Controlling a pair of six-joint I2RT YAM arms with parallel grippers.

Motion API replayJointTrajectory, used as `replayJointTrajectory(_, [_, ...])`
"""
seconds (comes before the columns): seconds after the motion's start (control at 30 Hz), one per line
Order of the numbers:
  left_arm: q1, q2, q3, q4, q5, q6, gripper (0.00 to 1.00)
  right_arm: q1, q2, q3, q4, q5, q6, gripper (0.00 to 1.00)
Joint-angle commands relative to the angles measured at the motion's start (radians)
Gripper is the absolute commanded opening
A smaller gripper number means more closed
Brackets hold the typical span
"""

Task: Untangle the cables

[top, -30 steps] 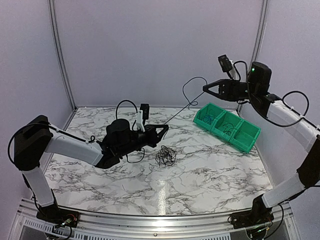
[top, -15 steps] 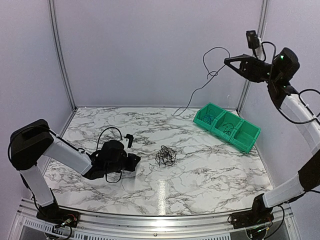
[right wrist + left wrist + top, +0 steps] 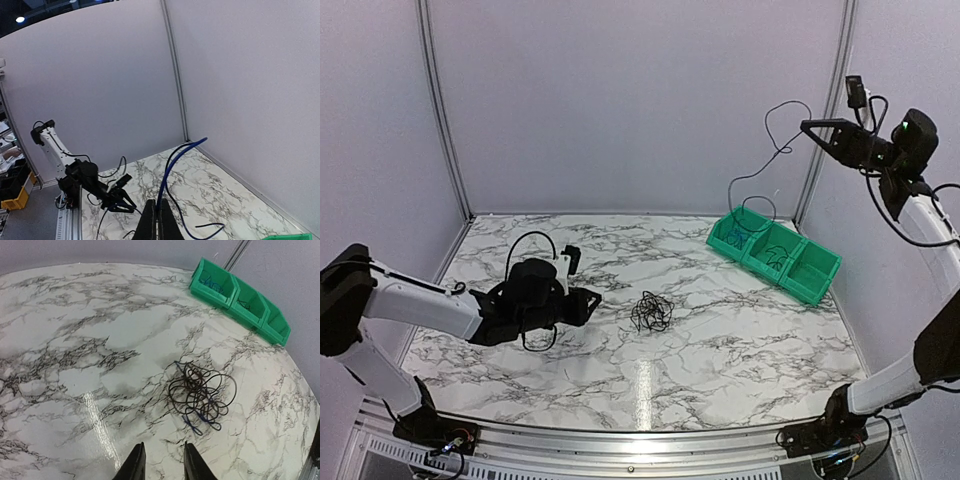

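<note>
Right fingers (image 3: pixel 148 222) around thin blue cable (image 3: pixel 190 144)

No text, label, brand or number is legible on anything.

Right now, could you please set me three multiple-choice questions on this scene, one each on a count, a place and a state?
1. How many compartments has the green bin?
A. two
B. three
C. four

2. Where is the wad of cables?
A. on the table
B. in the green bin
C. in a drawer

3. How is the right gripper?
A. open and empty
B. resting on the table
C. raised, shut on a blue cable

Answers:
1 B, three cells show side by side.
2 A, it lies on the marble, apart from the bin.
3 C, the cable runs out from between its closed fingers.
</note>
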Motion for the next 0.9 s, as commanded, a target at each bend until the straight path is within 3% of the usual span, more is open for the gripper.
replayJointTrajectory(0.0, [-0.001,-0.121,0.134,-0.131,0.028,0.044,0.32,-0.090,-0.031,-0.018,-0.197,0.087,-0.174,0.00])
replayJointTrajectory(0.2, [0.000,-0.201,0.348,-0.307,-0.039,0.048,0.53,-0.169,-0.059,-0.057,-0.464,0.259,-0.474,0.00])
replayJointTrajectory(0.37, [0.001,-0.176,0.474,-0.328,-0.111,0.121,0.60,-0.174,-0.077,-0.091,-0.594,0.437,-0.665,0.00])
replayJointTrajectory(0.63, [0.001,-0.207,0.355,-0.307,-0.125,0.329,0.60,-0.174,-0.093,-0.126,-0.708,0.767,-0.814,0.00])
replayJointTrajectory(0.7, [-0.020,-0.229,0.317,-0.286,-0.209,0.364,0.62,-0.175,-0.089,-0.126,-0.737,0.850,-0.861,0.00])
replayJointTrajectory(0.87, [-0.015,-0.245,0.329,-0.281,-0.177,0.349,0.63,-0.176,-0.070,-0.139,-0.790,1.026,-0.937,0.00])
